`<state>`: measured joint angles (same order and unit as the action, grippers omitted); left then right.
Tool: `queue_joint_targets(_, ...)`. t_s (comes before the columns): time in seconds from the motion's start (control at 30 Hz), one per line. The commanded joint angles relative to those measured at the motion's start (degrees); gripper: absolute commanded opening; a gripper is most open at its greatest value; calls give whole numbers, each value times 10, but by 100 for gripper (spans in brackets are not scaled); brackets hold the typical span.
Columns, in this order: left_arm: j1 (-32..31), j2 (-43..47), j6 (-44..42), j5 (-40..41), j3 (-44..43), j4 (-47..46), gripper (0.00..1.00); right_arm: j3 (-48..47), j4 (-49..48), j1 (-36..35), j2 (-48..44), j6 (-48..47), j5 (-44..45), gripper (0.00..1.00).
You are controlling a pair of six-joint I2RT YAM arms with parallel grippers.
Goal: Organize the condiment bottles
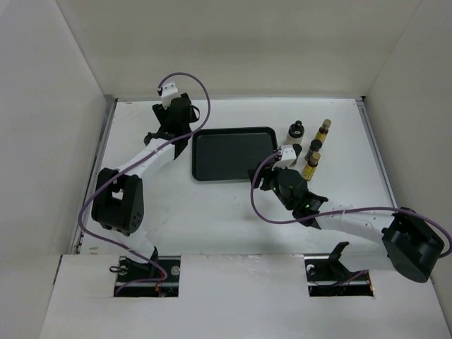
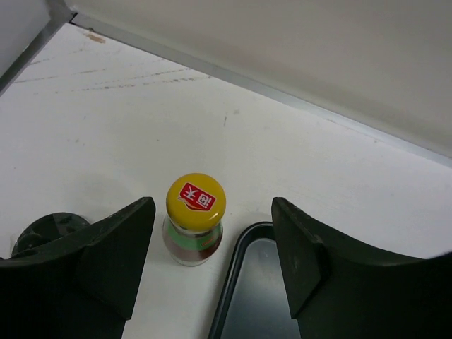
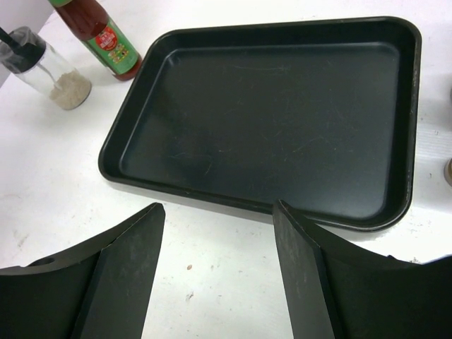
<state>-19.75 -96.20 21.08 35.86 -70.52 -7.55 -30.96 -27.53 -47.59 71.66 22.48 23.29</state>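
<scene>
**Both pincers released, bottles standing around the tray**

Left pincer (image 2: 212,206) is spread wide around the yellow-capped bottle (image 2: 195,219). That one stands upright on the counter (image 1: 212,219) just beside a corner of the black tray (image 3: 402,141), clear of both fingers. A short clear bottle (image 3: 42,70) sits near it. Right pincer (image 3: 219,212) is released too, hovering at the tray's near rim. The other bottles (image 1: 316,148) cluster just right of the tray.
</scene>
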Motion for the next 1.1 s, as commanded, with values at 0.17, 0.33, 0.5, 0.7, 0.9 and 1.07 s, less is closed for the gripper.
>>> queue_joint_targets(0.17, 20, -44, -13, 1, -51, -2, 53, -7, -31, 4, -6, -2, -5, 69)
queue_joint_targets(0.33, 25, -42, -24, 13, -51, -7, 27, -9, -31, 4, 1, -3, -6, 69)
queue_joint_targets(0.5, 13, 3, -41, 39, -36, -26, 18, -11, -31, 4, 8, -3, -6, 69)
queue_joint_targets(0.7, -9, 68, -85, 54, -46, -40, 17, -12, -31, 4, 9, -3, -4, 69)
queue_joint_targets(0.9, -48, 94, -93, 51, -52, -40, 17, -8, -31, 7, 0, -3, -3, 69)
queue_joint_targets(1.07, -87, 73, -89, 42, -70, -41, 17, 4, -35, 24, -16, 1, -1, 69)
